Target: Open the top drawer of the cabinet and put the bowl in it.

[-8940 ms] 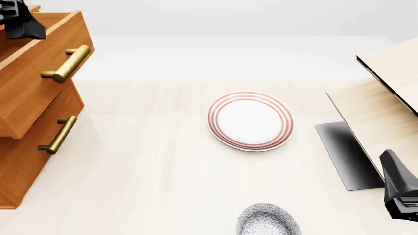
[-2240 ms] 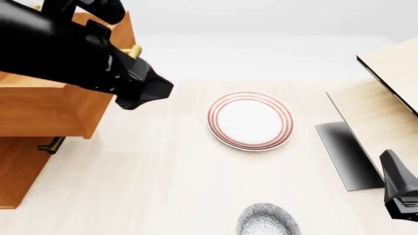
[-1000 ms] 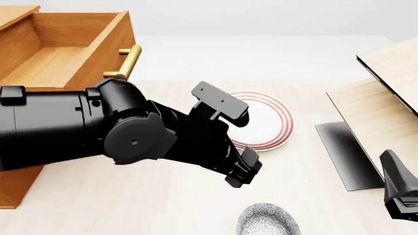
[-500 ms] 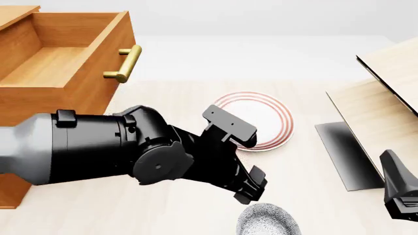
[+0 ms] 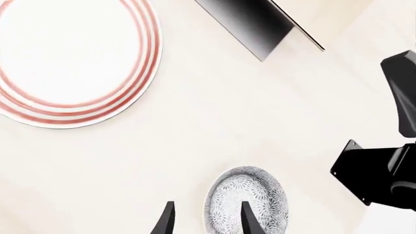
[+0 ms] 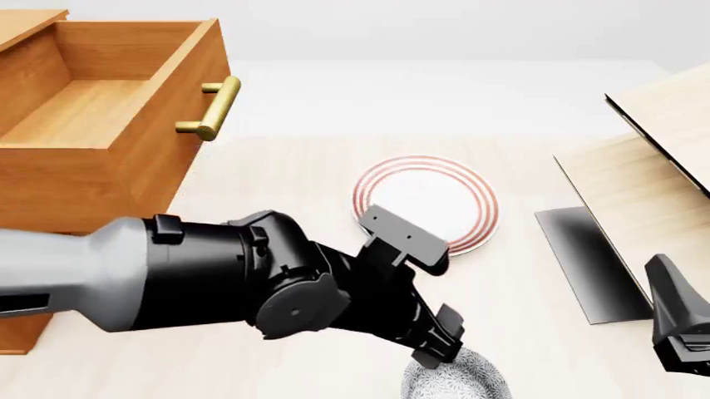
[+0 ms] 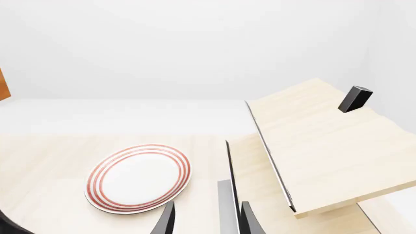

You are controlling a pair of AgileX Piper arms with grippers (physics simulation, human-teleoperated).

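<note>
Top drawer [image 6: 106,116] of cabinet [image 6: 28,320] pulled out. Speckled bowl [image 5: 247,204] on table [image 6: 288,179] near front edge. Left claw [image 5: 203,220] spread, one finger over bowl rim. Right claw [image 7: 204,219] slightly parted, holding nothing.

Left arm extended low across the frame with spread fingers; right arm at the lower right edge.

In the front view the left arm enters from the left edge as a grey sleeve, continues through bulky black joints, and slants down toward the bottom centre, where the left gripper [image 6: 444,353] sits close to the lower edge. In the left wrist view its two dark fingers [image 5: 248,219] stand apart at the bottom centre of the frame. The right gripper [image 6: 679,328] appears only as a black housing at the lower right of the front view; in the right wrist view its fingertips [image 7: 167,219] show a gap between them.
</note>
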